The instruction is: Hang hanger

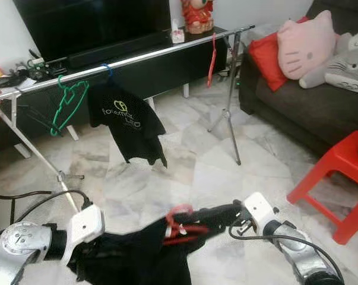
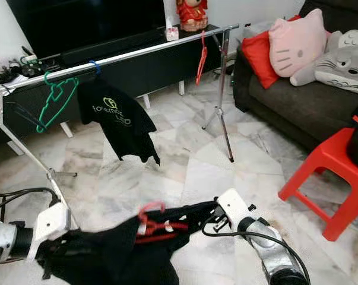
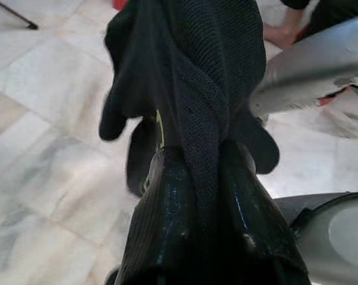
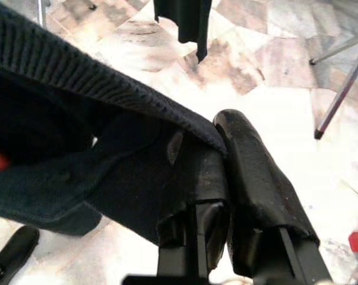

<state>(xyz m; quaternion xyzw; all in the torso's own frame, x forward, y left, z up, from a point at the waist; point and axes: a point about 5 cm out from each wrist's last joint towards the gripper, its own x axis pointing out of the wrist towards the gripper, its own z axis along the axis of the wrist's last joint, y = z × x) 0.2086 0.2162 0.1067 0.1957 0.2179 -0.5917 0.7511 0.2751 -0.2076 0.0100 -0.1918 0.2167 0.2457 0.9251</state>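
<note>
Red hanger [image 1: 180, 227] sits inside a black shirt [image 1: 137, 255], low in the middle of the frame.

Both grippers pinch the shirt cloth tight: the left gripper [image 3: 199, 196] squeezes a bunched fold at the lower left, and the right gripper [image 4: 223, 172] clamps the shirt's edge at the lower right. The silver rail [image 1: 137, 58] runs across the top of the frame, well apart from them. A green hanger [image 1: 66, 104] and another black shirt [image 1: 124, 122] hang on it already. To do this well, I think the robot should lift the shirt level, keep the hook up, and aim for the bare rail right of the hanging shirt.
</note>
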